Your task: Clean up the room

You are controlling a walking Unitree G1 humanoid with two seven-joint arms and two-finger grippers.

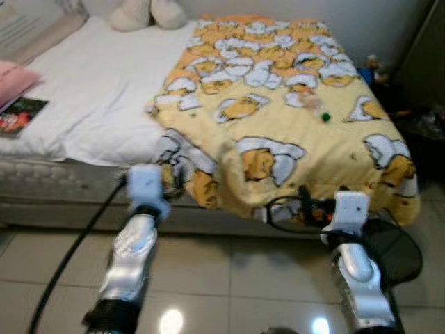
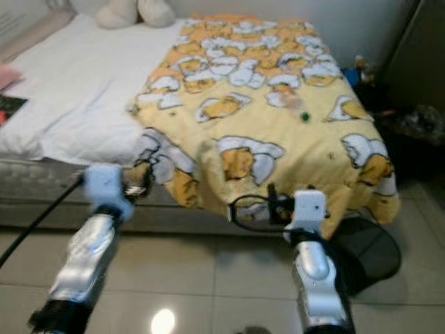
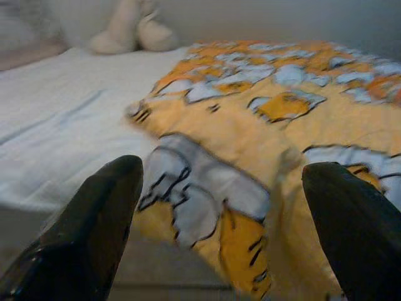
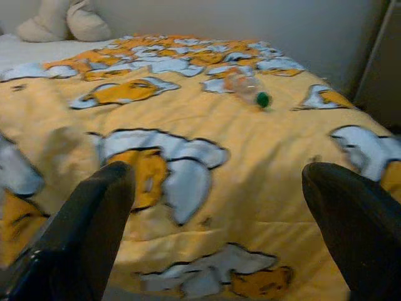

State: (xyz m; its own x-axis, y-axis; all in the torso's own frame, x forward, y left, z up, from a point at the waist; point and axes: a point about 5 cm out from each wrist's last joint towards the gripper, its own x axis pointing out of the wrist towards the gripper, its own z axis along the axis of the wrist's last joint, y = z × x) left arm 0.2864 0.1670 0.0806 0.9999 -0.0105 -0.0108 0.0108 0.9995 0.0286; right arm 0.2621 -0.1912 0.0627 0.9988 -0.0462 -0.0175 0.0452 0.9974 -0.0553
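Two grippers are held low at the foot edge of a bed, above a tiled floor (image 1: 229, 271). The left gripper (image 3: 225, 207) is seen with its fingers (image 3: 94, 219) spread wide, nothing between them, and the hanging corner of a yellow blanket (image 1: 278, 132) lies just ahead of it. The right gripper (image 4: 219, 213) is likewise spread wide and empty, with the blanket's draped edge directly in front. Just past the right gripper's outer side, a dark round object (image 1: 393, 250), too blurred to be identified, is seen on the floor under the blanket's overhang. Farther ahead of the right gripper, a clear bottle with a green cap (image 4: 250, 91) is lying on the blanket. Beyond the left gripper, a bare white sheet (image 1: 97, 83) is spread over the mattress, with a magazine (image 1: 21, 115) and a pink pillow (image 1: 14, 80) near its far outer edge. Farthest off, a cream plush toy (image 1: 149, 12) rests at the head of the bed, against the wall.
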